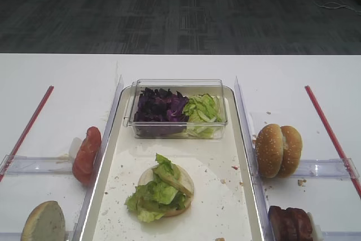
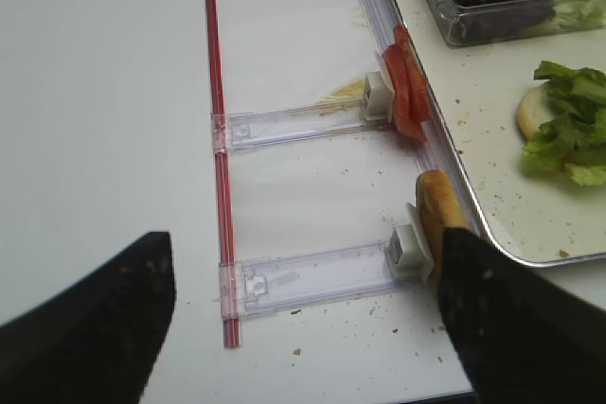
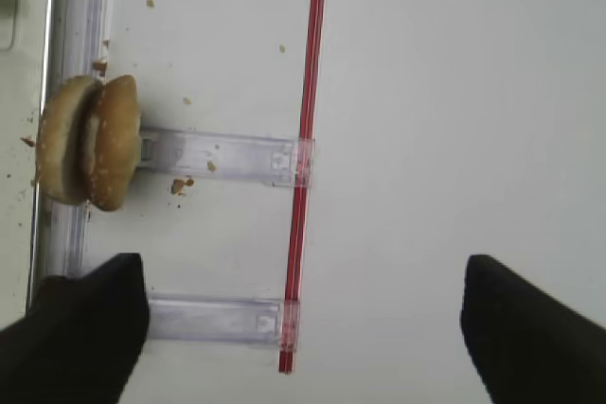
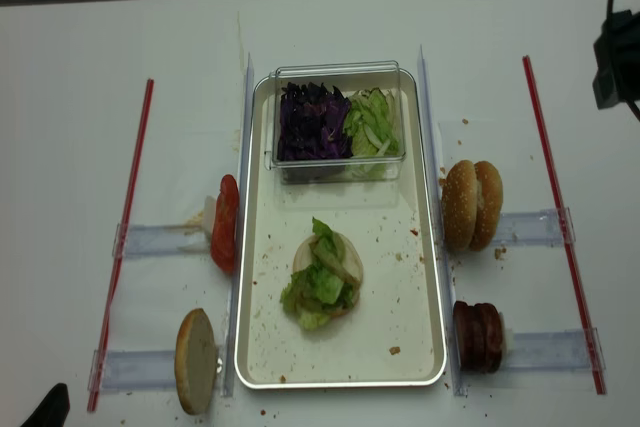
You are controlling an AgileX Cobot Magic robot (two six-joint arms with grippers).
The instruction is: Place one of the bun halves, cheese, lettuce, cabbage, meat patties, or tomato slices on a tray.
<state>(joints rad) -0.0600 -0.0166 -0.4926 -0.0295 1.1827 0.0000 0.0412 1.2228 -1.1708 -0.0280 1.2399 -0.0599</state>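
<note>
So the lettuce (image 4: 322, 282) sits on a bun half (image 4: 347, 265) mid-tray (image 4: 400, 327). Right gripper (image 3: 303, 328) hovers wide open over the table, left gripper (image 2: 303, 319) spread wide too, both empty.

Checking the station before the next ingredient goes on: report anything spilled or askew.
Crumbs speckle the tray floor and the table beside the bun halves. The lettuce hangs off one side of the bun on the tray. Nothing is tipped or damaged.
</note>
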